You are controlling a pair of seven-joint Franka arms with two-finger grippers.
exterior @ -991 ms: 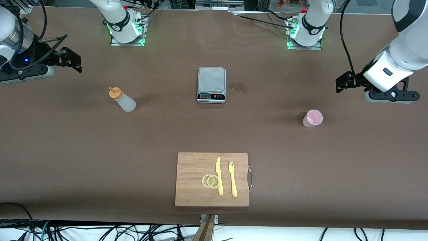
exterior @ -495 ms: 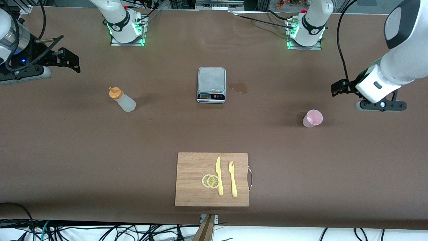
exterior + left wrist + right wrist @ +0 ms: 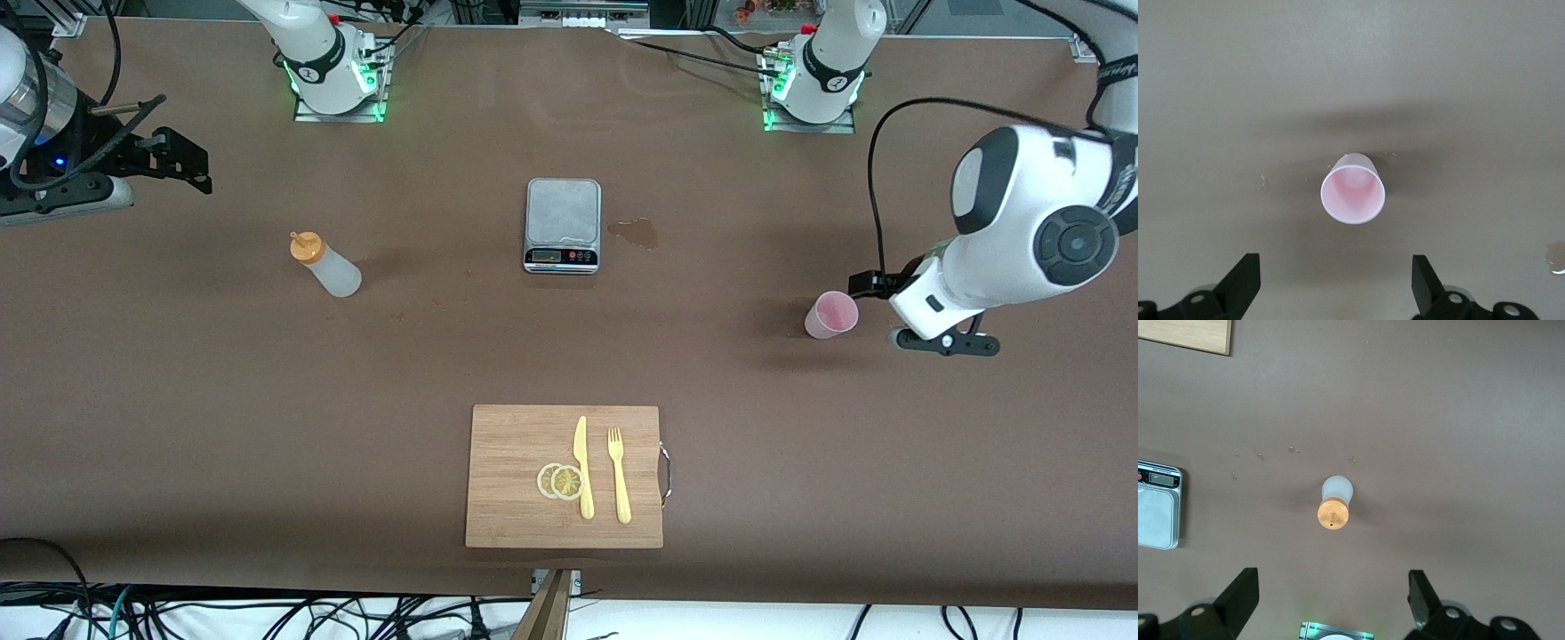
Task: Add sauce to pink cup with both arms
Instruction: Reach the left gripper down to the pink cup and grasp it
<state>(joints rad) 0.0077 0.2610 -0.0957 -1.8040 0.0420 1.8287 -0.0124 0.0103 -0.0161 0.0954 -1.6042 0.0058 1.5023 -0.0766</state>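
Observation:
The sauce bottle [image 3: 324, 264], whitish with an orange cap, stands upright toward the right arm's end of the table. It shows from above in the right wrist view [image 3: 1334, 501]. My right gripper [image 3: 182, 164] is open and empty, up in the air well apart from the bottle; its jaws [image 3: 1333, 597] stand wide. The pink cup [image 3: 831, 315] stands upright toward the left arm's end. My left gripper [image 3: 864, 284] is open and empty, still well above the cup. In the left wrist view the cup [image 3: 1353, 187] sits ahead of the open jaws [image 3: 1336, 280], not between them.
A grey kitchen scale [image 3: 562, 224] stands mid-table, with a wet stain [image 3: 636, 233] beside it. A wooden cutting board [image 3: 507, 444] nearer the camera carries a yellow knife [image 3: 582, 467], a fork [image 3: 619, 476] and lemon slices [image 3: 560, 481].
My left arm has come almost straight down and is still well above the pink cup. My right gripper has barely shifted.

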